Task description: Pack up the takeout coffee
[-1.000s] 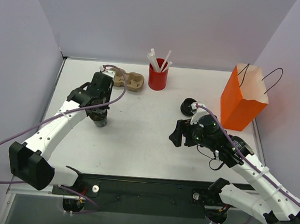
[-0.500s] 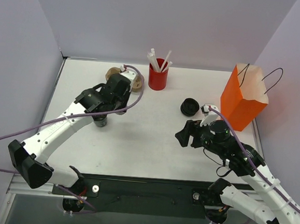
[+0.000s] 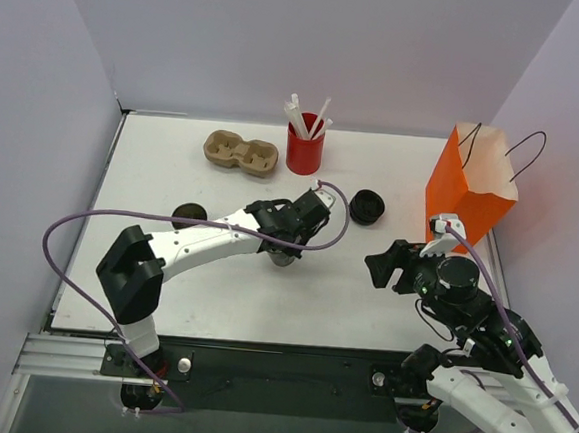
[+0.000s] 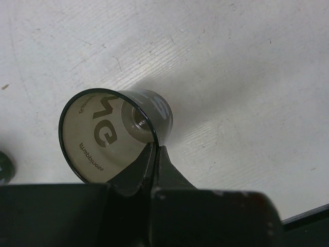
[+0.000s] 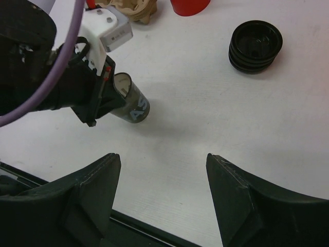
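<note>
My left gripper (image 3: 290,239) is shut on the rim of a takeout coffee cup (image 4: 115,134), one finger inside the rim and one outside. This dark cup (image 3: 282,255) hangs tilted on its side low over the middle of the table; the right wrist view shows its mouth and white lettering (image 5: 131,104). Another dark round-rimmed cup (image 3: 189,214) stands at the left. My right gripper (image 5: 163,159) is open over bare table, near right of the held cup (image 3: 386,265). The orange paper bag (image 3: 469,191) stands upright at the far right.
A tan two-hole cup carrier (image 3: 240,153) lies at the back, next to a red cup of white straws (image 3: 304,147). A black stack of lids (image 3: 367,207) sits between the held cup and the bag (image 5: 255,43). Purple walls close in three sides.
My left arm has swung from the left side to the table's middle with the cup in its grip. My right arm has drawn back toward the near right, still open.
</note>
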